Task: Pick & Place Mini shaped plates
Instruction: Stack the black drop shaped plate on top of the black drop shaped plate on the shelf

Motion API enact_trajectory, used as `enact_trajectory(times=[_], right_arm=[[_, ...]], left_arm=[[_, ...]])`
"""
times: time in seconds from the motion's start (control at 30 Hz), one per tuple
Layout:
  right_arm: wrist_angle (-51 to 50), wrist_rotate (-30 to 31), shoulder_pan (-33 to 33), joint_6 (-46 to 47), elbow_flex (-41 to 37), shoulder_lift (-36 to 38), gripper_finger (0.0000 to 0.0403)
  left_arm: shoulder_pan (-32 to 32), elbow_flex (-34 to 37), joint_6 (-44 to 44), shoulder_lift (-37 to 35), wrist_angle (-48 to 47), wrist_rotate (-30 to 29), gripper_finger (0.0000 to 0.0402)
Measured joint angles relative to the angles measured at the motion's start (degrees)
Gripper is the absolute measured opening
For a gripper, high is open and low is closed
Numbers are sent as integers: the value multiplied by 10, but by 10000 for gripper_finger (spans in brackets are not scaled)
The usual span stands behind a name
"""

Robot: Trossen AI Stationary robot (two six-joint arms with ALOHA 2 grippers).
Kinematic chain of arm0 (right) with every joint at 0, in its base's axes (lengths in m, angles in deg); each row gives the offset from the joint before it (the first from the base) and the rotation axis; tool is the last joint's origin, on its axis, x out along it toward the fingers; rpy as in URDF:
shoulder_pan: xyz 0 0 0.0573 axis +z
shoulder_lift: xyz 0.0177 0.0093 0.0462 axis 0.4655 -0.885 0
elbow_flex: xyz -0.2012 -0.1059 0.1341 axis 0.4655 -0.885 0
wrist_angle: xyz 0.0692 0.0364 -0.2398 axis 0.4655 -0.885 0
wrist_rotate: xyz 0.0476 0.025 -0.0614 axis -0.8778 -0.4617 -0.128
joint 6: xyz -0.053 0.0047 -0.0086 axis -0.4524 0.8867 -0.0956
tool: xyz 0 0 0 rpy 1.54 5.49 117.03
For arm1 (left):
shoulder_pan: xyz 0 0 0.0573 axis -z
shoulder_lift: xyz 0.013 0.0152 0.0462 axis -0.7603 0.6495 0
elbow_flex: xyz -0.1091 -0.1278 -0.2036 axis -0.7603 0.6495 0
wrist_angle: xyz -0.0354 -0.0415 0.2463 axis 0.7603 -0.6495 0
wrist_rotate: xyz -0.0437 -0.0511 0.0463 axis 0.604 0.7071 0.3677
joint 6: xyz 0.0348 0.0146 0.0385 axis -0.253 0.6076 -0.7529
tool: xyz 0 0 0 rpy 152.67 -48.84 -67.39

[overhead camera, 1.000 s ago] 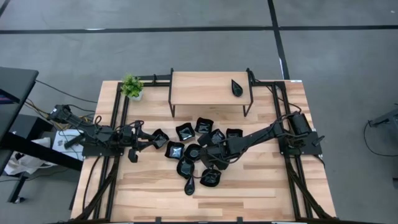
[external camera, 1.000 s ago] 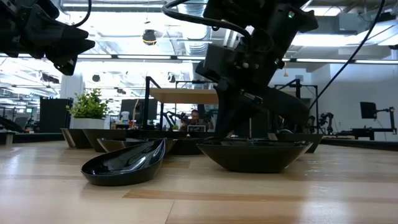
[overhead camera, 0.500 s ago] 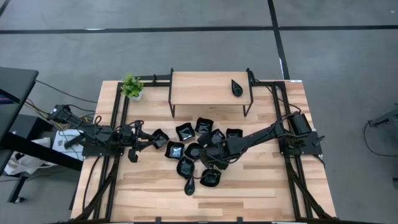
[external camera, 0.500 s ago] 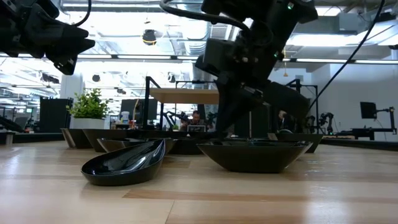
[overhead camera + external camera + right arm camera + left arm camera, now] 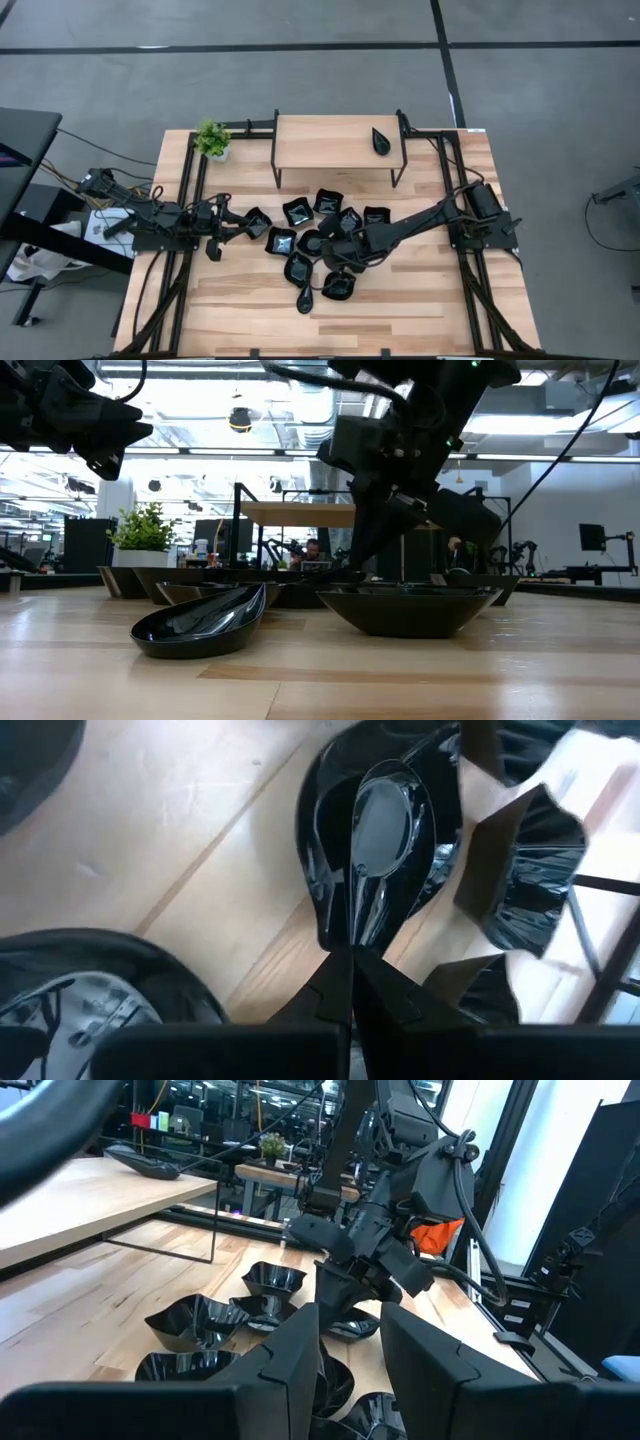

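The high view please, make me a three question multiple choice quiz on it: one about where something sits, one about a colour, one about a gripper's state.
1. Where does the potted plant stand?
A. at the table's far left corner, beside the raised shelf
B. on the raised shelf
C. among the dishes

2. What colour are the mini shaped plates?
A. white
B. glossy black
C. green

3. How are the right gripper's fingers?
A. spread wide
B. shut on the plant
C. shut, tips pressed together

Answers:
1 A, it stands on the table left of the shelf.
2 B, every dish in the pile is shiny black.
3 C, the right wrist view shows the tips meeting at a teardrop plate's narrow end.
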Motion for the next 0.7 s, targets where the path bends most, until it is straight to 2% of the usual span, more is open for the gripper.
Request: enact_trajectory(times=[0.7], right_arm=[[-62, 37, 13, 16, 0, 80, 0]], left_arm=[[0, 0, 0, 0, 11, 0, 112]])
